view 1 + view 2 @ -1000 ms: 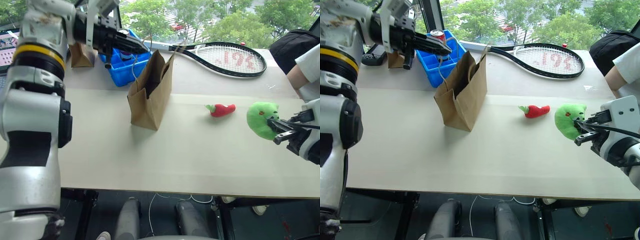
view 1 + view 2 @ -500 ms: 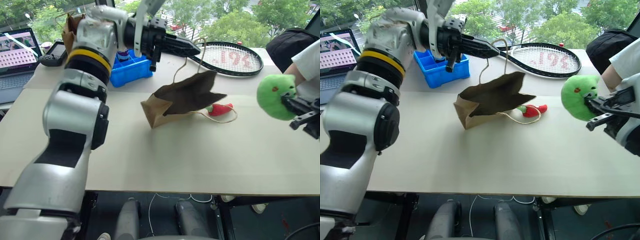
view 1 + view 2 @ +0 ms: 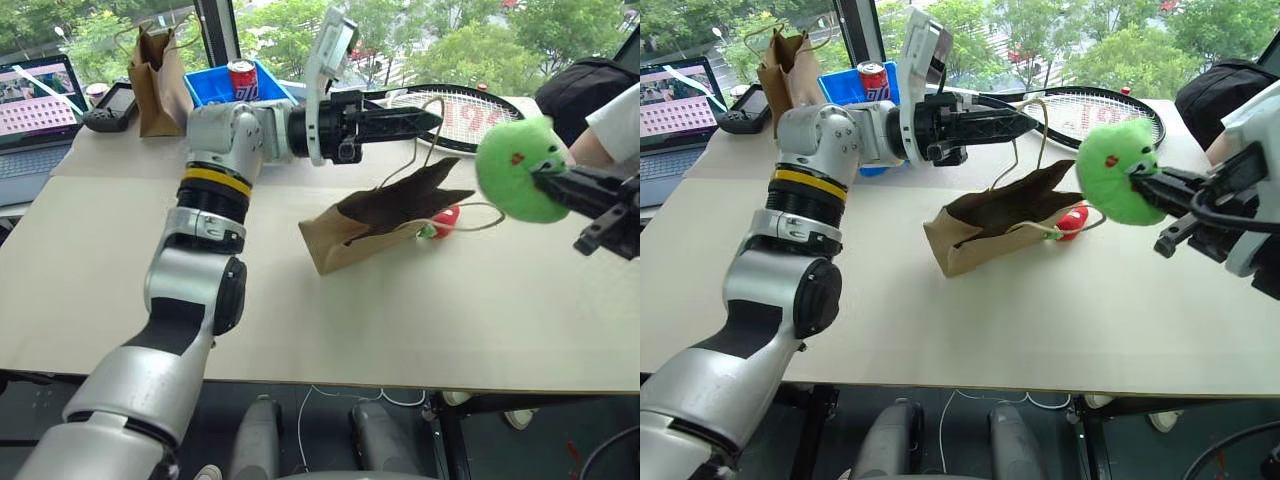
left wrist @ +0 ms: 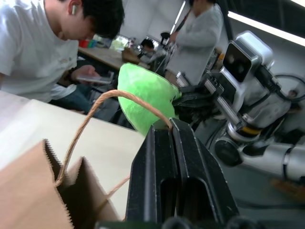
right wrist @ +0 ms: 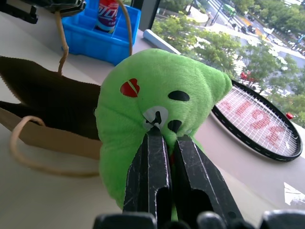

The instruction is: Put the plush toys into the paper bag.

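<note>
The bag (image 3: 385,215), upright a second ago, is now lying tipped on the table (image 3: 300,320), mouth toward the green toy (image 3: 515,165). The left gripper (image 3: 1025,120) is pinching one handle (image 3: 425,135); the right gripper (image 5: 162,143) is clamping the toy's soft, light face. The chili (image 3: 445,218) is lying at the bag's mouth — the flimsy paper likely needing support.
</note>
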Motion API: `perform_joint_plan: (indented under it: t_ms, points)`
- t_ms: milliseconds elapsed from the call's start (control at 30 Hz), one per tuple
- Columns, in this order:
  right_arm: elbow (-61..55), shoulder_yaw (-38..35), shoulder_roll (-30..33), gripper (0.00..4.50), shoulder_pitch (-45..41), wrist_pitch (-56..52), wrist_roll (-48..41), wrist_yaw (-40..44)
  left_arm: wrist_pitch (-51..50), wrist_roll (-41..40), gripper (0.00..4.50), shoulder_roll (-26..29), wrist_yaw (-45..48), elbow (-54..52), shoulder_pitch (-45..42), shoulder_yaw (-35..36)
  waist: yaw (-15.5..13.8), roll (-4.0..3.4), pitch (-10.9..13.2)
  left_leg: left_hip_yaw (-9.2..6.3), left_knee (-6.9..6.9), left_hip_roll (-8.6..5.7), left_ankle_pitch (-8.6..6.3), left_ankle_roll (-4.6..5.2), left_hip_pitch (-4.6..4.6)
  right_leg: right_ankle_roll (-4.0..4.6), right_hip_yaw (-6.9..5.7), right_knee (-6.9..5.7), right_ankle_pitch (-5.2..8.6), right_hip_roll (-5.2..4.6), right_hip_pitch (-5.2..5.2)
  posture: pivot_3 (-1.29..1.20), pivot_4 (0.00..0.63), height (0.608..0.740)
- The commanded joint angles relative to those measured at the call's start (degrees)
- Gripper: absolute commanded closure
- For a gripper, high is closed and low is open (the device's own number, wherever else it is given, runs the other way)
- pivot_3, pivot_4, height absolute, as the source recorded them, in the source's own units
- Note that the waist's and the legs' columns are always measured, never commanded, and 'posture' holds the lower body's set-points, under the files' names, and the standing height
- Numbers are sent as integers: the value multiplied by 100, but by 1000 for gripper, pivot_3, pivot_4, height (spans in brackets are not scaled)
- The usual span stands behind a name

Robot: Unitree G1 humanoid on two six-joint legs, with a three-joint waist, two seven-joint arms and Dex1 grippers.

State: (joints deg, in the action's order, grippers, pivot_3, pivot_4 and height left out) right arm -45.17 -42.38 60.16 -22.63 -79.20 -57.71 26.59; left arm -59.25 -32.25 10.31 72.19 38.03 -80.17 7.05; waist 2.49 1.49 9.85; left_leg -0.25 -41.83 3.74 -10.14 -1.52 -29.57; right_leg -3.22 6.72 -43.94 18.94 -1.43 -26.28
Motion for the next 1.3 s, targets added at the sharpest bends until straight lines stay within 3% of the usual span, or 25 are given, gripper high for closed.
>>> perform_joint_plan:
  t_ms: [33, 233, 333, 567, 700, 967, 1133, 1300]
  points:
    - [-245, -62, -71, 4459, -22, -118, -679, -270, -892, -672, 4500, -218, -828, -625, 10, 562, 0, 0, 0, 0, 0, 0, 0, 0, 1, 0, 0, 0, 0, 0, 1, 0, 150, 665]
    - [-138, -1, 123, 4459, -155, 102, -1362, -926, -1835, -1483, 4500, -827, -2276, -1269, 336, 1407, 1, 0, 0, 1, -1, -2, 0, 0, 21, -8, 4, -1, 3, -1, 19, 0, 150, 665]
    - [-234, 332, 19, 4459, 169, 131, -1754, -1260, -1966, -1780, 4500, -1062, -2871, -1310, 334, 1792, -5, 1, 0, 1, -1, 0, 0, 0, 22, -7, 3, 0, 2, 1, 20, 0, 150, 665]
    - [-397, 1534, -536, 4459, 894, 576, -1847, -2072, -1815, -2056, 4500, -939, -3262, -1289, 254, 1881, -1, 0, 0, 3, 0, -5, 1, 0, 24, -7, 10, 0, 1, 0, 22, 0, 150, 665]
    - [-188, 2774, -1253, 4459, 466, 1002, -1122, -2401, -1634, -2156, 4500, -691, -3287, -1105, 68, 1924, 27, 2, 0, 3, 0, -1, 1, -1, 29, -9, 11, 2, 0, 6, 22, 0, 150, 665]
    - [1257, 4918, -2140, 4459, -371, 2126, 1464, -2258, -1889, -2464, 4500, -616, -3519, -1300, 348, 1879, -15, 1, -1, 6, 3, -4, 2, -1, 28, -6, 13, 10, -5, 3, 20, 0, 150, 665]
    - [1708, 5513, -2305, 4459, -603, 2289, 2289, -1951, -2171, -2640, 4500, -554, -3943, -1569, 753, 1958, -21, 0, 0, 6, 5, -3, 2, -1, 24, 19, 12, 8, -19, 3, 15, 0, 150, 665]
    - [1329, 5633, -2303, 4459, -732, 2144, 2387, -1426, -2395, -2679, 4500, -427, -4218, -1915, 1275, 1894, -1, 0, -1, 5, 4, -2, 2, -1, 22, 22, 11, 1, -21, 3, 11, 0, 150, 665]
